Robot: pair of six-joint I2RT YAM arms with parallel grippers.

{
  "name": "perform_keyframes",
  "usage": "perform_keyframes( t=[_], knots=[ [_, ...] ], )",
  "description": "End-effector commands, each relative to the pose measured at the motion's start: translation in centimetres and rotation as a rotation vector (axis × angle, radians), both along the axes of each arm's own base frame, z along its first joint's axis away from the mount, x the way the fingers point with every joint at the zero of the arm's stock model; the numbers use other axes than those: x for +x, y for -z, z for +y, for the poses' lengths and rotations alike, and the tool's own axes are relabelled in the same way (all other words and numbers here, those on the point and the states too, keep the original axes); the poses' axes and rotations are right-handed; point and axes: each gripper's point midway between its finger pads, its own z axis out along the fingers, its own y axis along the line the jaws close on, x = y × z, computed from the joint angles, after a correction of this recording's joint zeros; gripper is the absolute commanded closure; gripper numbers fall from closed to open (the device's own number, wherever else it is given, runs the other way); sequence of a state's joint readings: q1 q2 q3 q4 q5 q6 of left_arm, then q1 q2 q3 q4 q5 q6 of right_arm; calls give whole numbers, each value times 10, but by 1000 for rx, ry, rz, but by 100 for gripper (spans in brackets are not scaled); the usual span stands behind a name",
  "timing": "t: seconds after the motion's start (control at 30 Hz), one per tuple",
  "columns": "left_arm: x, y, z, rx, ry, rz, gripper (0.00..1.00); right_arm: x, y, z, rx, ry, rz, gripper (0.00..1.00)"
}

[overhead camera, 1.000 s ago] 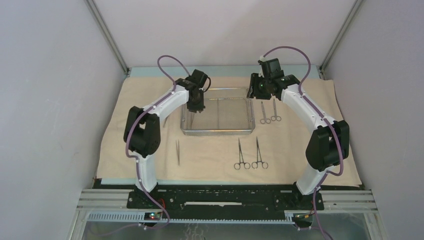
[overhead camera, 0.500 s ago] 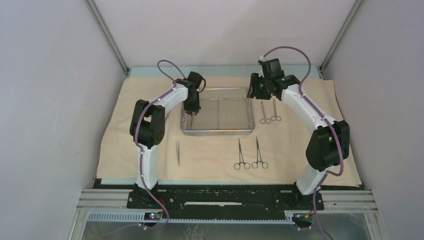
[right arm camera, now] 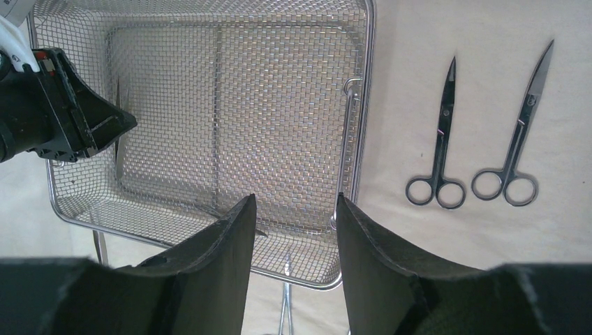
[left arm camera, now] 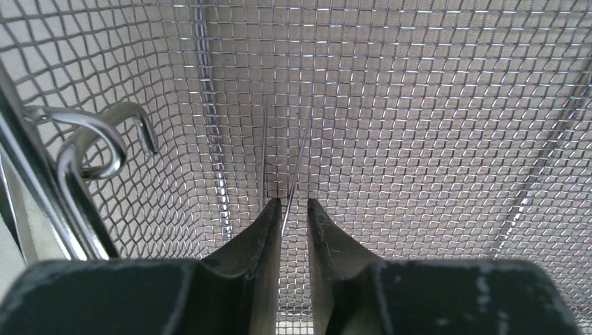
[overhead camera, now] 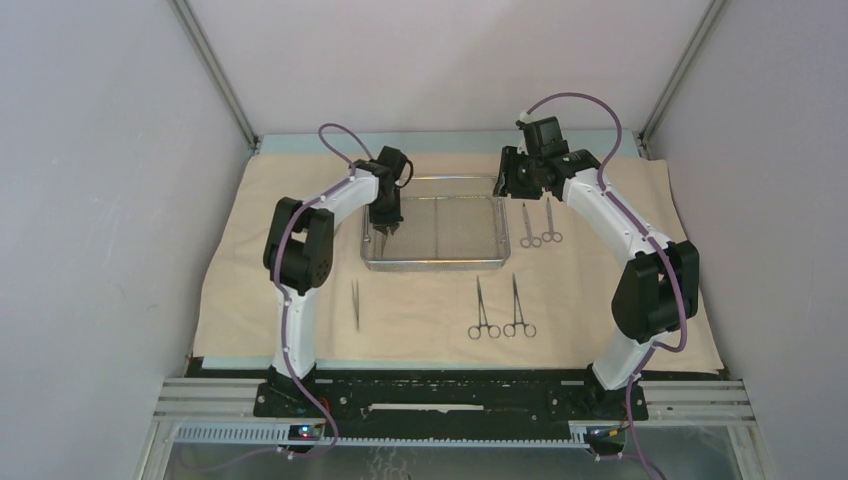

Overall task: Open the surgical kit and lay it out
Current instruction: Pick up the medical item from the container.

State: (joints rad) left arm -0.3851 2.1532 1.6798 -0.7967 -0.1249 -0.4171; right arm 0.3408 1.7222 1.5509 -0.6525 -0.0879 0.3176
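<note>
pinching tweezers (left arm camera: 285,174) in tray (overhead camera: 470,262), left gripper (left arm camera: 287,213).

A beige wrapping cloth (overhead camera: 440,290) is spread flat across the table, covering nearly all of it. On the cloth, a steel mesh tray (overhead camera: 455,232) sits toward the far middle. Just right of it lie 2 scissors (overhead camera: 538,226) side by side; nearer the arms lie 2 forceps (overhead camera: 500,308) and, well left, 1 pair of tweezers (overhead camera: 355,303)
</note>
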Motion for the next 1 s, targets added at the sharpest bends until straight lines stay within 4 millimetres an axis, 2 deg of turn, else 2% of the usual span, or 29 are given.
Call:
perform_keyframes(
  t=[0.0,0.1,0.17,0.37,0.7,0.97],
  knots=[
    [15,-7,-5,-6,20,-42,78,1,-25,0,34,8,-67,46],
    [15,-6,-3,5,23,-41,82,1,-26,0,33,8,-68,46],
    [16,-5,-1,13,25,-44,88,1,-26,0,32,8,-69,46],
    [18,-16,0,17,35,-69,98,1,-28,1,32,4,-72,46],
    [20,-70,-3,-3,57,-173,100,0,-29,2,31,4,-77,46],
    [4,-113,3,-5,49,-244,100,0,-30,2,31,2,-79,45]
  ],
)
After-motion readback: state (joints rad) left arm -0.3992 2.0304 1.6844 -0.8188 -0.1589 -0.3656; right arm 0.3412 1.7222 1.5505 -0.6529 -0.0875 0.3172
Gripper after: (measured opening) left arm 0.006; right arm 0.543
